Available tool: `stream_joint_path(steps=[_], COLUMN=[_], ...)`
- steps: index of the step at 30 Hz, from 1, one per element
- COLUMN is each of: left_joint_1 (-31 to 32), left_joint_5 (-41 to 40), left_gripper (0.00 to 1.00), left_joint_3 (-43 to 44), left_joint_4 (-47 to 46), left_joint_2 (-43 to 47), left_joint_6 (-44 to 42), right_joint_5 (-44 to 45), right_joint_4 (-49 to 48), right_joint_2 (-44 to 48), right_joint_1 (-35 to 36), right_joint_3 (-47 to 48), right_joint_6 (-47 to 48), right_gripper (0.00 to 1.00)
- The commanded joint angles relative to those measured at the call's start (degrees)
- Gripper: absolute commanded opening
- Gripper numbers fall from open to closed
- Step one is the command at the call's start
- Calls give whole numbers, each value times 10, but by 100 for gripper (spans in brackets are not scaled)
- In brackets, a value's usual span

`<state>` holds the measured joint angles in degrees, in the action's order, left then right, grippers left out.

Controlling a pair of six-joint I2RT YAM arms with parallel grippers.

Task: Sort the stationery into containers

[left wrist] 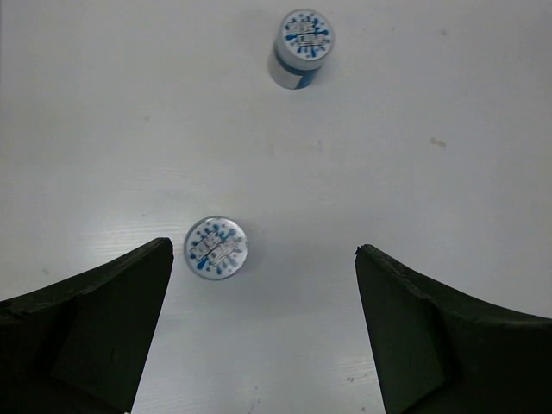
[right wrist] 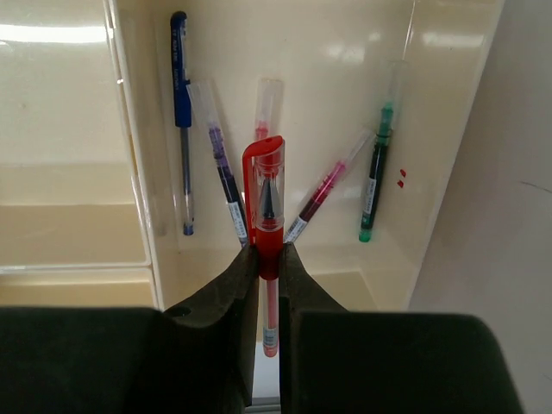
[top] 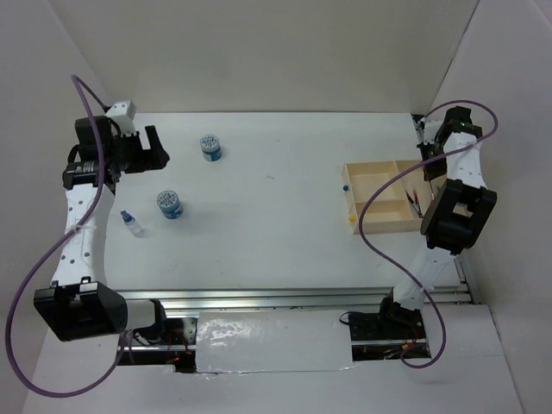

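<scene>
My right tool is pinching the red pen, apparently hanging over the pen compartment of the tray; I'm judging it needs releasing there next. My left tool is gaping wide above a small lidded tub.

Top view: right arm covers the right end of the tray. The pens there are too small to tell apart.
Right wrist view: red pen barrel partly hidden inside right pincer. Tray cut off at frame edges.
</scene>
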<state>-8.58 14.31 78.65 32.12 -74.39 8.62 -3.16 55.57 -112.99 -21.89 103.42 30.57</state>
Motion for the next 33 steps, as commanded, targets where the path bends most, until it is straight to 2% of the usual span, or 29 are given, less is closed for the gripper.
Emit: stream_joint_path(steps=[1,4,10,13,14,16,19,24,28,33], left_joint_1=[-43,-87,-149,-187,-207,-232,-261,-299,-299,-304], left_joint_5=[2,35,42,69,80,110,146,199,178,162], left_gripper=[99,99,99,99,99,99,99,93,86,80], left_joint_3=[18,25,65,85,88,91,84,63,66,52], left_joint_4=[28,43,84,97,106,123,144,196,234,251], left_joint_2=[1,-6,-26,-34,-37,-48,-72,-101,-138,-160], left_joint_6=[-32,-48,-115,-137,-142,-162,-192,-266,-310,-325], right_joint_5=[30,54,85,92,96,94,82,61,37,-22], right_joint_4=[-27,-34,-27,-19,-14,1,15,36,48,57], right_joint_2=[8,-6,-32,-43,-47,-53,-39,14,69,129], right_joint_1=[14,19,16,18,18,19,25,38,55,72], right_joint_3=[-23,-36,-34,-29,-22,-12,-9,-11,-15,-44], right_joint_6=[-6,-10,-11,-15,-16,-24,-31,-34,-45,-70], right_gripper=[2,4,10,26,39,50,55,57,57,57])
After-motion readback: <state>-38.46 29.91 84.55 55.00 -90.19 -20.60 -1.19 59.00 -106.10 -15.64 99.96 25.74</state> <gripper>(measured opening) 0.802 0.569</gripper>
